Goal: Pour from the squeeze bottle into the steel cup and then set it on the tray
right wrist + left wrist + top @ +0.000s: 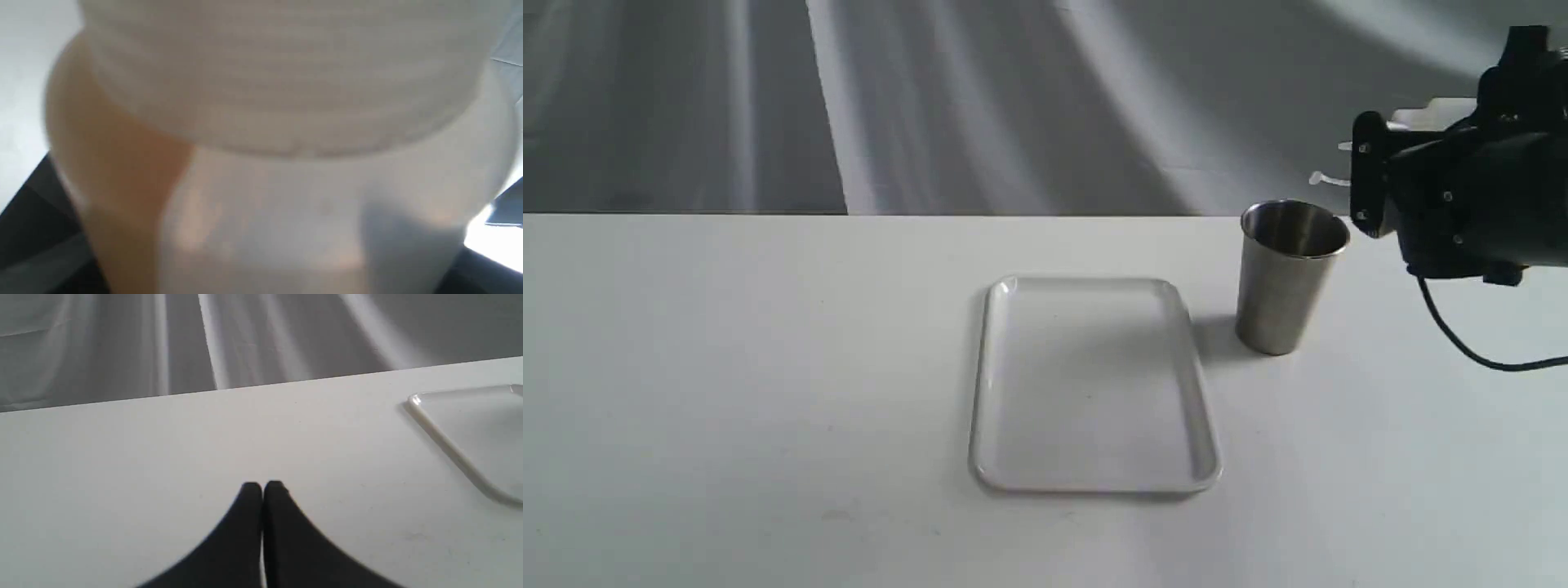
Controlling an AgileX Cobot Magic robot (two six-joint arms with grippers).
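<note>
While the right hand [1369,175] grips the squeeze bottle [286,196], tipped nozzle-first at about 1 o'clock above the steel cup [1286,282], I see no stream, so I'd guess the pour isn't finished. The bottle isn't on the tray [1094,487] at the cup's 8 o'clock yet. Left hand [261,490] is pinched together, empty.

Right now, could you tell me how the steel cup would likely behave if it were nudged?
The steel cup narrows toward its base, so it may tip easily. Its smooth metal wall probably slides on the white table.
</note>
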